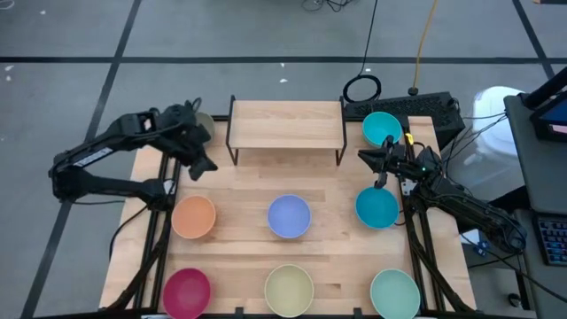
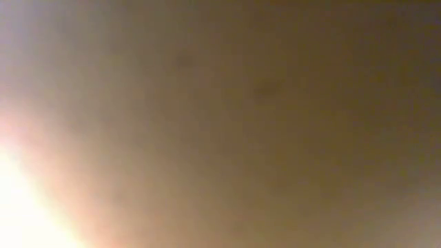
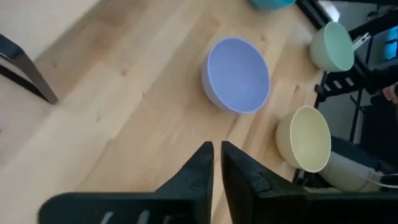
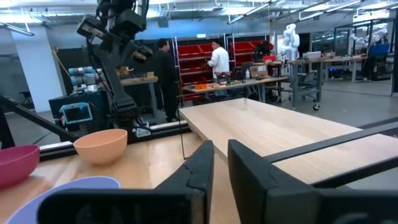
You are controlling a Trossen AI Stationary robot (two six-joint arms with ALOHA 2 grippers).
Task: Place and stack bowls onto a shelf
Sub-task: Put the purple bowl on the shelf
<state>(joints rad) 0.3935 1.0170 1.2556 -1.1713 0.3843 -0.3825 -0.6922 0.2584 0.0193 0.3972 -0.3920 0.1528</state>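
- High view shows the shelf (image 1: 287,124) bare at the far middle of the table, with eight bowls on the tabletop: two cyan on the right, grey-green far left, partly hidden by the left arm, orange left, periwinkle centre, and magenta, pale yellow and mint along the near edge.
- Left gripper (image 1: 200,165) hangs off the shelf's left end, above the orange bowl (image 1: 193,216); in its wrist view the fingers (image 3: 198,169) show only a thin slit between them and pinch nothing.
- Right gripper (image 1: 383,167) sits between the far cyan bowl (image 1: 382,128) and the near cyan bowl (image 1: 376,207); its fingers are likewise nearly together and empty.
- Risk: coming down on a rim with fingers this narrow would probably push or tip the bowl instead of straddling its wall; they need to spread first.
- Risk: both arms flank the shelf closely, so reaching in together could make them clash, or catch its black legs.
- Risk: the periwinkle bowl (image 3: 237,74) lies midway between the arms; either could claim it.
- Low view is wholly blurred, so it gives no height check.
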